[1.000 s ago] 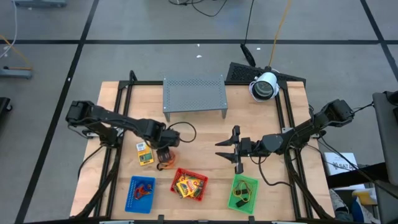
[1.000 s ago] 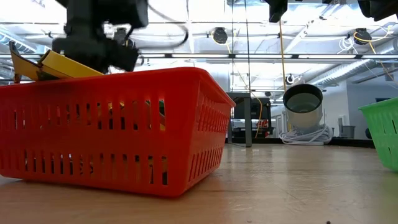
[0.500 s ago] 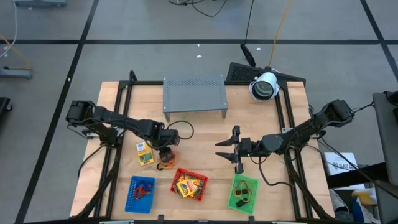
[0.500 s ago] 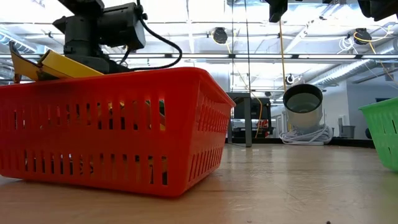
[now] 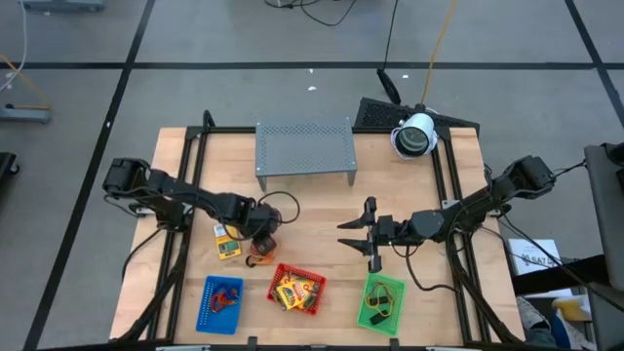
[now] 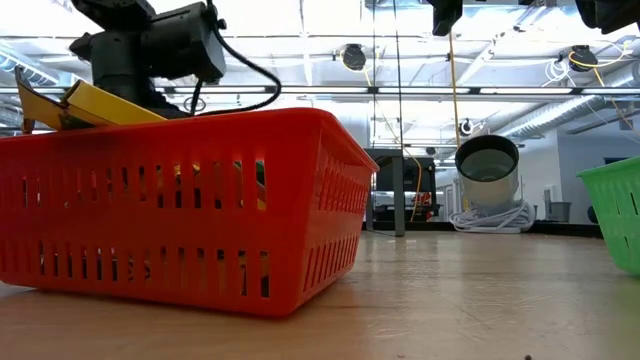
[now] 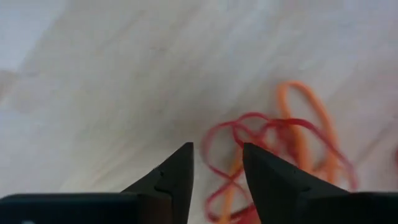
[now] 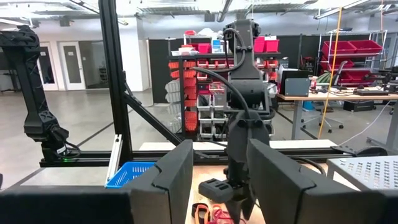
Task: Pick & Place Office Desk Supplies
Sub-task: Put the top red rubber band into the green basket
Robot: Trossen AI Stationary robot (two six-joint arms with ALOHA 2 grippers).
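Note:
A tangle of red and orange rubber bands (image 5: 258, 255) lies on the wooden table, and it also shows in the left wrist view (image 7: 280, 143). My left gripper (image 5: 261, 239) points down just above the tangle's edge, open by a narrow gap (image 7: 216, 163), and one red loop shows between its fingertips. A yellow packet (image 5: 227, 242) lies flat to the gripper's left. My right gripper (image 5: 363, 234) waits open and empty mid-table, facing the left arm. The red tray (image 5: 297, 289) holds yellow packets, the blue tray (image 5: 221, 302) holds rubber bands, and the green tray (image 5: 382, 304) holds dark clips.
The grey perforated rack (image 5: 304, 149) stands at the far middle, with a white camera (image 5: 414, 135) at the far right. The three trays line the near edge. Black frame rails run along both sides. Bare wood lies between the two grippers.
My left arm's wrist has tipped and shifted a little above the rubber bands, so more of the tangle now shows in the high view. The bands have stayed where they were.

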